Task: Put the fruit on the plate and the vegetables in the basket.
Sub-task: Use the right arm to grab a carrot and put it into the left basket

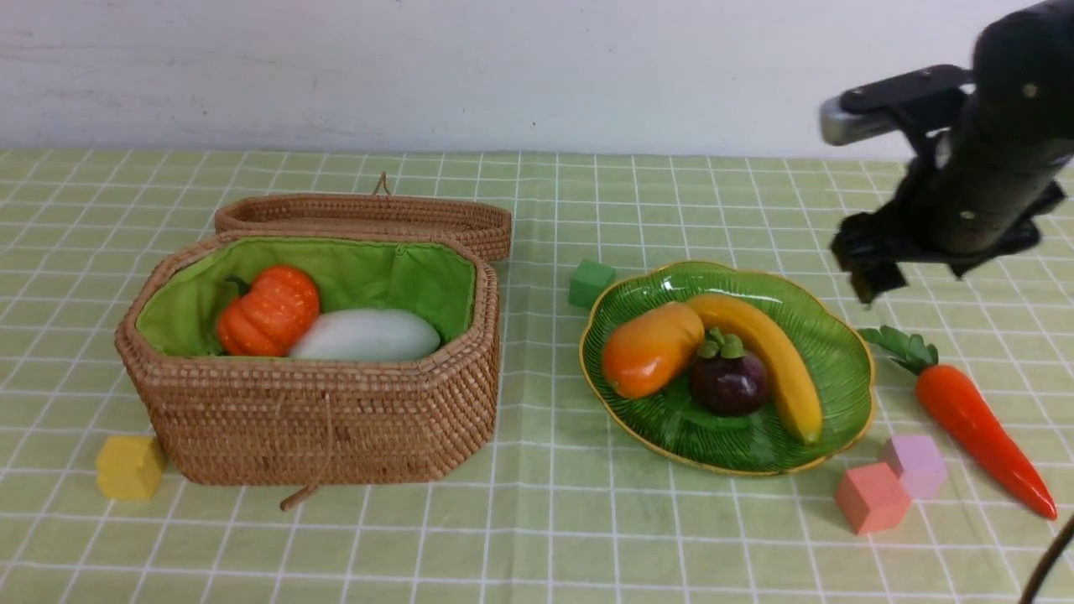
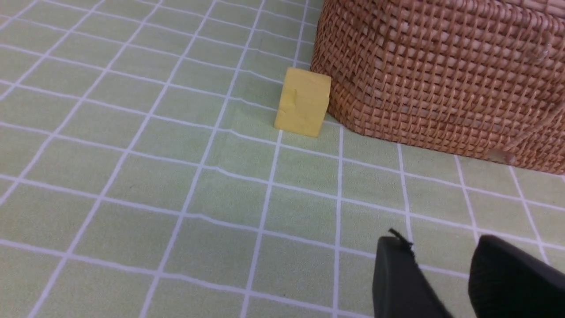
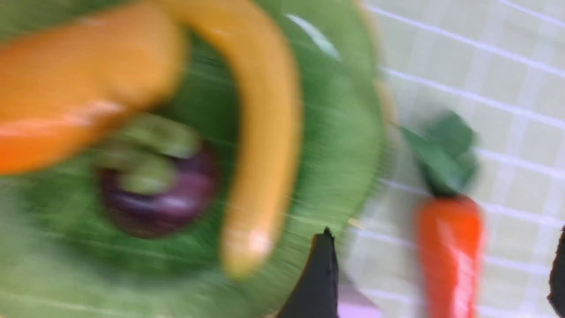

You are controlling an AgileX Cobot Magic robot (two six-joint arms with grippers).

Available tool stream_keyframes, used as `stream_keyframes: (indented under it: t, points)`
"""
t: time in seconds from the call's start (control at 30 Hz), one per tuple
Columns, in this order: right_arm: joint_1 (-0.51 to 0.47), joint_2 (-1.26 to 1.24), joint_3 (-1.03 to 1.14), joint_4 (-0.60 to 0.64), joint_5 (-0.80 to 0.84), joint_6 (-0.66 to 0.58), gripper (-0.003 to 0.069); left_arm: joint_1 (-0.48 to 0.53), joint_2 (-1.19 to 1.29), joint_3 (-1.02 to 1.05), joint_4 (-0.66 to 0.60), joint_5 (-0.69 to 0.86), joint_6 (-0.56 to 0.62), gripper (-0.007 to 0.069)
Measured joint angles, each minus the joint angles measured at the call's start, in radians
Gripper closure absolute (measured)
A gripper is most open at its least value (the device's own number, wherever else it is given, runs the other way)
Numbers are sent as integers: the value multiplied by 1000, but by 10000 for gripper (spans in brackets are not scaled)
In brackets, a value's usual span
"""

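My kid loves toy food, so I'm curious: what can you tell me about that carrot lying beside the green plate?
The carrot looks like glossy plastic: a smooth bright-orange body tapering to a point, with dark green leaves at its thick end. It lies flat on the checked green tablecloth, to the robot's right of the plate, with its leaves near the plate's rim and its tip toward the near right edge. A pale purple cube sits close, apparently not touching. Nothing grips it.
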Motion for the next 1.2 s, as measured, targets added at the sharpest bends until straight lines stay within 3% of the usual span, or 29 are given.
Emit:
stream_keyframes:
  t: [0.2, 0.33, 0.57, 0.67, 0.77, 1.03, 1.13, 1.2]
  points:
    - [-204, 89, 43, 92, -31, -39, 50, 0, 0, 0, 0, 0, 0, 386]
    - [-232, 174, 49, 162, -50, -167, 78, 0, 0, 0, 0, 0, 0, 386]
    - [-232, 280, 49, 180, -114, -255, 88, 0, 0, 0, 0, 0, 0, 386]
    - [-232, 318, 47, 174, -129, -258, 126, 0, 0, 0, 0, 0, 0, 386]
    - [-232, 318, 47, 191, -127, -280, 288, 0, 0, 0, 0, 0, 0, 386]
    - [-225, 215, -11, 203, -105, -266, 280, 0, 0, 0, 0, 0, 0, 386]
    - [-168, 117, -80, 296, -121, -290, 280, 0, 0, 0, 0, 0, 0, 386]
    - [-72, 63, -128, 424, -154, -389, 280, 0, 0, 0, 0, 0, 0, 386]
